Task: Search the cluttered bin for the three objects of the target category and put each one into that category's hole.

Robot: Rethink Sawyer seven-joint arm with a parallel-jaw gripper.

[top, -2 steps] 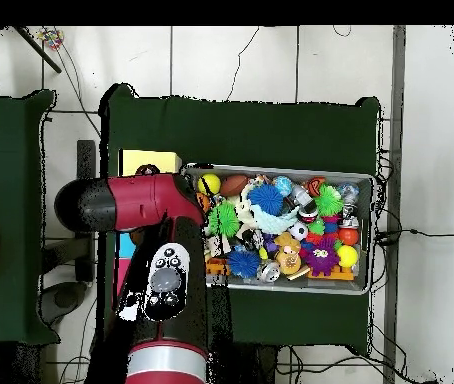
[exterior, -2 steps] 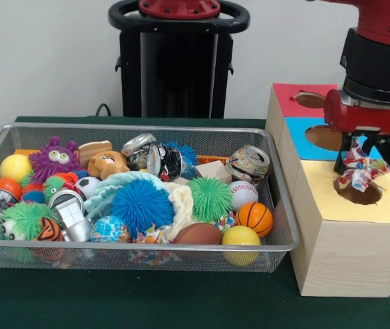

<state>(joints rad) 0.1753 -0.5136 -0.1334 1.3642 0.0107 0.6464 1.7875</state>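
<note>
Hanging over the yellow panel of the pale wooden drop box (exterior, -2 steps: 349, 233) at the right of the front view: the red and black gripper (exterior, -2 steps: 358, 162), clamped on a crinkled, multicoloured patterned wrapper or cloth bundle (exterior, -2 steps: 360, 170). Directly beneath, the round hole in the yellow panel (exterior, -2 steps: 358, 192), with the bundle's lower edge just over its rim. Further back on the same box, a blue panel and a red panel, each with its own hole. Likely trouble: loose flaps catching on the hole's rim and leaving the bundle draped across the opening instead of dropped through; or material clinging to a finger on release and riding back up. To the left, the wire mesh bin (exterior, -2 steps: 3, 140), crowded with balls, spiky toys and crushed cans, well apart from the gripper. Overhead, gripper and bundle hidden under the arm.
</note>
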